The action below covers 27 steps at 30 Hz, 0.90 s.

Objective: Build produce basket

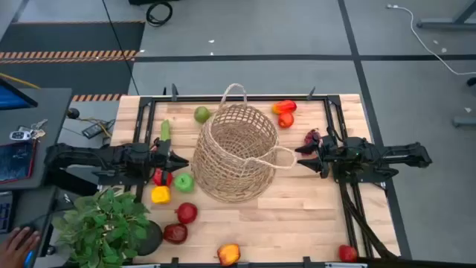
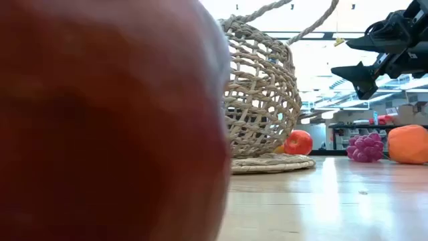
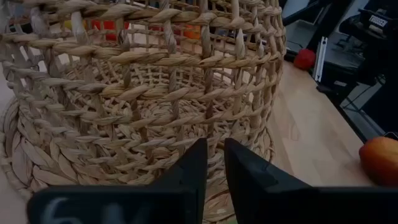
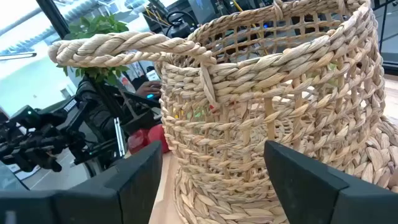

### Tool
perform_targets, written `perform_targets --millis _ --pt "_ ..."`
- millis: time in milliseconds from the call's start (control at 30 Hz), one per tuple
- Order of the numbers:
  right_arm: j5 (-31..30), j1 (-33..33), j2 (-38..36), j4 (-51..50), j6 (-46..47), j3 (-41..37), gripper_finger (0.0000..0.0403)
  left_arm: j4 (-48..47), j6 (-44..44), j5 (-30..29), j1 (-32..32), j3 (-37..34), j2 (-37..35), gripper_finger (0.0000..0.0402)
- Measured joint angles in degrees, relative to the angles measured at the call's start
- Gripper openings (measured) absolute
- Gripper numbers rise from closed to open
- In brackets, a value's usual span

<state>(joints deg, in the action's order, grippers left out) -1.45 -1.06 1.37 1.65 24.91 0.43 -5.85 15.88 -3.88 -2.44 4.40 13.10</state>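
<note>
Centrally on the wooden surface stands the wicker basket, tilted, with one loop handle reaching right and the other toward the far edge. Produce lies scattered around it: a green apple, a yellow pepper and red apples on its near left, a green fruit and orange-red pieces at the far side, a purple grape bunch to the right. Just left of the basket, the left end effector has its fingers narrow, nearly together. Right of it, the right end effector is spread wide, flanking the handle. A leafy potted plant sits at the near left corner.
</note>
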Motion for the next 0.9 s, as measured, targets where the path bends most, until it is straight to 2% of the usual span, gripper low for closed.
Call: perform_targets --millis 900 --pt "0.02 0.02 0.02 0.00 0.00 0.00 0.0284 0.00 0.00 -0.01 0.00 0.00 0.00 0.0060"
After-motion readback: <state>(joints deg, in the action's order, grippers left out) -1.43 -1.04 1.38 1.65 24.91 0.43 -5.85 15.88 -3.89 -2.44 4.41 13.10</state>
